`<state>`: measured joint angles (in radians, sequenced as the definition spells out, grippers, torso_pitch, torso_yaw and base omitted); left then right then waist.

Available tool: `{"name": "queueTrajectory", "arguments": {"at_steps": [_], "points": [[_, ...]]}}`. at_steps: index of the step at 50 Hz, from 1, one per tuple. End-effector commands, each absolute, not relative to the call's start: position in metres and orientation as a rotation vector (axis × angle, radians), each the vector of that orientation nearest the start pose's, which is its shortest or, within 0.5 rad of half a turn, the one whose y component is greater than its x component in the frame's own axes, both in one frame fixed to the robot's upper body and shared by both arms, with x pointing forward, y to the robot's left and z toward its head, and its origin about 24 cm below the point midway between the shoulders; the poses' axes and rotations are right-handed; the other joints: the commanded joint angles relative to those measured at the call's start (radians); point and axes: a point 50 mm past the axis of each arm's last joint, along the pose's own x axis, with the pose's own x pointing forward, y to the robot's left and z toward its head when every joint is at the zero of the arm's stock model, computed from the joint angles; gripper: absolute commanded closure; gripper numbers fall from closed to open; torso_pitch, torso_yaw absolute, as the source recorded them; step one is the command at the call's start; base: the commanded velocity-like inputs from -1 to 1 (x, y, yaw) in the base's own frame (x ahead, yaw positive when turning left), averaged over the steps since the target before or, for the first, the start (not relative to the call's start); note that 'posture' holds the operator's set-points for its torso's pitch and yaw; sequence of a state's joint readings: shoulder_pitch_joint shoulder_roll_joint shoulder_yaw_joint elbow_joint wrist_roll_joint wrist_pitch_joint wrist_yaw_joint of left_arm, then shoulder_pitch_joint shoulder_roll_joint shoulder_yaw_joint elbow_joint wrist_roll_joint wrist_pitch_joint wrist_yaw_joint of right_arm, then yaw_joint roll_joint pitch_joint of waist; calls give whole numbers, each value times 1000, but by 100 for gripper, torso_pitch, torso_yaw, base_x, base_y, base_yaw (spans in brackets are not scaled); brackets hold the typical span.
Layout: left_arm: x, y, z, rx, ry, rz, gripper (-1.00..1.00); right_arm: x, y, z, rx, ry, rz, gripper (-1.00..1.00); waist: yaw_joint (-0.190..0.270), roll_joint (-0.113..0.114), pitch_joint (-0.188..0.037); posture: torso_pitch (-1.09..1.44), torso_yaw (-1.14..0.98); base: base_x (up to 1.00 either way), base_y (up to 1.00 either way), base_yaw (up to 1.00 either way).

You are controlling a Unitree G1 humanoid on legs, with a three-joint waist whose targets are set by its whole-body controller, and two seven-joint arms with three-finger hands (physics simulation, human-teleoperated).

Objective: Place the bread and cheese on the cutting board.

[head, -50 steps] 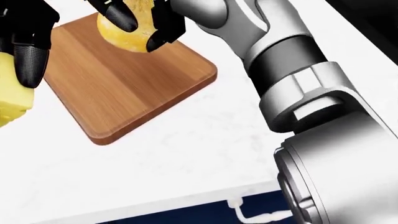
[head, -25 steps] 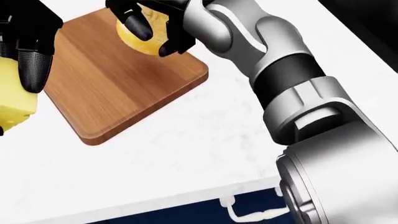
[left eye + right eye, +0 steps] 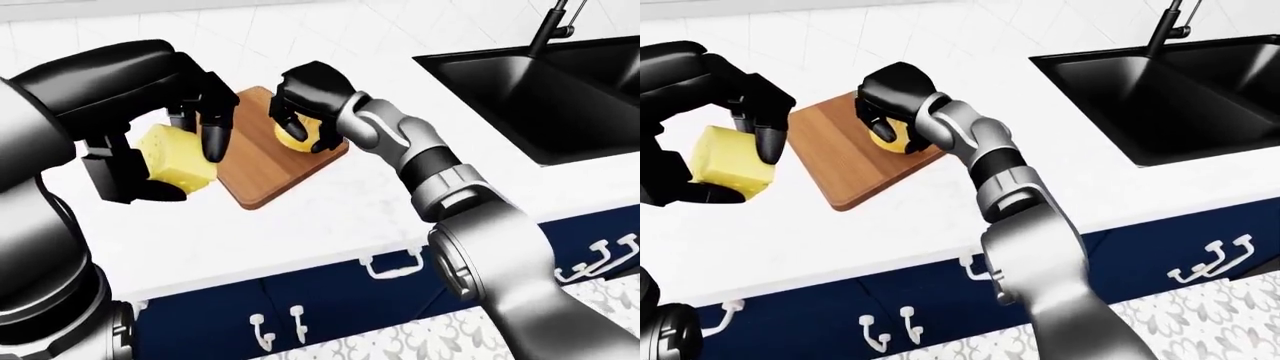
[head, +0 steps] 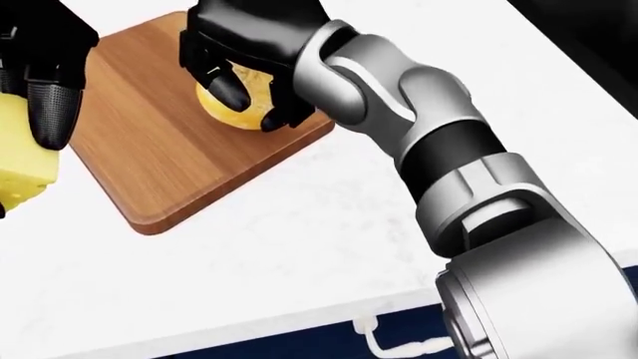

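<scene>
Left-eye view shows both hands busy over the white counter. The right hand reaches across to the cutting board with its black fingers curled round the bread, a small round golden roll. The roll sits low over the board's right-hand portion in the head view, near the edge, and I cannot tell whether it is touching the wood or just above it. The left hand holds the cheese, a pale yellow block, gripped between fingers on one side and the thumb on the other. It hangs beside the board's left edge, over bare counter, not yet above the wood.

My guess is that the roll is light and soft, so a firm squeeze would dent it; a loose cup round its widest part, as the fingers sit now, suits it best. Being round, it may roll once let go, so it wants setting down gently and well in from the edge. The cheese looks denser and stiffer, with flat faces that give a sure hold on opposite sides, though a waxy surface could slip. It should sit steady on a flat face.

Off to the right lies a black sink with a tap, and navy cabinets run below.
</scene>
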<state>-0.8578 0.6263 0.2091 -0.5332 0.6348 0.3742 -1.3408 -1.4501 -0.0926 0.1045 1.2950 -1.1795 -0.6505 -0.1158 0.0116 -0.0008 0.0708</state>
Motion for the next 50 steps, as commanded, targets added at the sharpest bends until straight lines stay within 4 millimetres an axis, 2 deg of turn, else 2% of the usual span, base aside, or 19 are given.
{"name": "queueTrajectory", "arguments": {"at_steps": [1,2,3,5,7,10,12,25,30,31,35,36,37,39,46,50], "points": [[234,185,348,1376,-326,-335,100,391,-6,279,-1362,-943,458,100,0,8,-32,0,0,0,0,0],[234,185,349,1376,-326,-334,100,391,-6,280,-1365,-945,456,100,0,8,-32,0,0,0,0,0],[234,185,349,1376,-327,-334,100,391,-6,280,-1365,-944,456,86,1,7,-32,0,0,0,0,0],[234,186,349,1375,-327,-334,100,391,-6,278,-1368,-945,455,76,1,7,-32,0,0,0,0,0],[234,186,349,1375,-327,-334,100,391,-5,277,-1370,-944,455,36,1,7,-31,0,0,0,0,0],[234,186,349,1375,-328,-334,100,391,-5,277,-1371,-945,456,25,2,6,-31,0,0,0,0,0],[234,186,347,1374,-327,-336,100,391,-5,275,-1371,-944,457,19,2,6,-31,0,0,0,0,0],[234,186,346,1373,-326,-336,100,391,-6,272,-1378,-942,459,18,4,5,-31,0,0,0,0,0],[235,186,346,1372,-325,-337,100,392,-7,270,-1381,-936,456,-2,4,5,-32,0,0,0,0,0],[235,186,346,1372,-325,-337,100,392,-8,270,-1381,-935,456,-29,4,5,-32,0,0,0,0,0],[235,186,345,1372,-325,-337,100,392,-8,267,-1385,-929,460,-40,4,4,-32,0,0,0,0,0],[235,186,345,1372,-325,-337,100,392,-8,266,-1385,-926,461,-74,4,4,-32,0,0,0,0,0],[235,186,345,1372,-325,-338,100,393,-8,266,-1385,-923,462,-76,4,4,-32,0,0,0,0,0],[235,186,345,1372,-325,-337,100,393,-8,266,-1388,-916,463,-100,4,4,-32,0,0,0,0,0],[234,187,346,1372,-325,-335,100,394,-10,267,-1388,-908,458,-100,4,4,-33,0,0,0,0,0],[235,187,348,1367,-329,-328,100,395,-19,283,-1376,-895,442,-100,4,3,-32,0,0,0,0,0]]}}
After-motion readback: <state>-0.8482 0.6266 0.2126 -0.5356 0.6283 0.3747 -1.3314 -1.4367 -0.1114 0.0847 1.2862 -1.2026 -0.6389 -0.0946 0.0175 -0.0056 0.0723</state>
